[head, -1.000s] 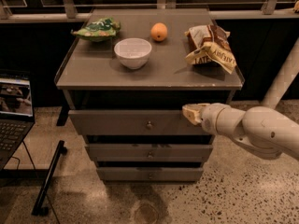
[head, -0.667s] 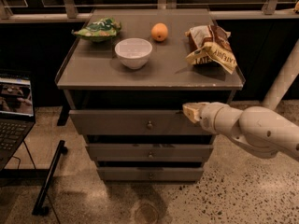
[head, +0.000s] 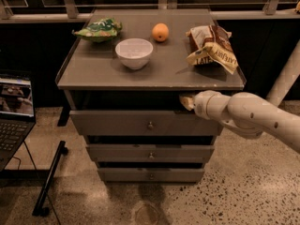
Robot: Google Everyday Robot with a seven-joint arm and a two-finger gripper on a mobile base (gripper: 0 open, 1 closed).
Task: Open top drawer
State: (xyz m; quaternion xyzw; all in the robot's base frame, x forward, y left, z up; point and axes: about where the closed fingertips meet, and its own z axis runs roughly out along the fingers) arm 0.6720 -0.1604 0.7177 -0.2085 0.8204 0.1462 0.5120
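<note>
Where it sat against the right part of the drawer's face a second ago, the gripper (head: 186,101) has since risen a little and shifted slightly left. It now sits at the upper right edge of the top drawer (head: 117,123), in the dark gap just under the tabletop (head: 93,74). Whether it is open or closed cannot be told.

Well below the gripper is the middle drawer, with the bottom drawer beneath it. Both look unchanged. The top drawer's front lies directly below and to the left of the gripper, standing a little forward of the cabinet much as before. Its round knob (head: 150,124) is lower left of the gripper and apart from it. The pale arm (head: 253,118) runs off to the gripper's right.

Far to the left stands an open laptop (head: 14,111). Above the gripper, on the tabletop, a white bowl (head: 134,53) sits up and to the left, and a chip bag (head: 212,48) up and slightly right. Farther back are an orange (head: 160,32) and a green packet (head: 98,29), none of them moved.
</note>
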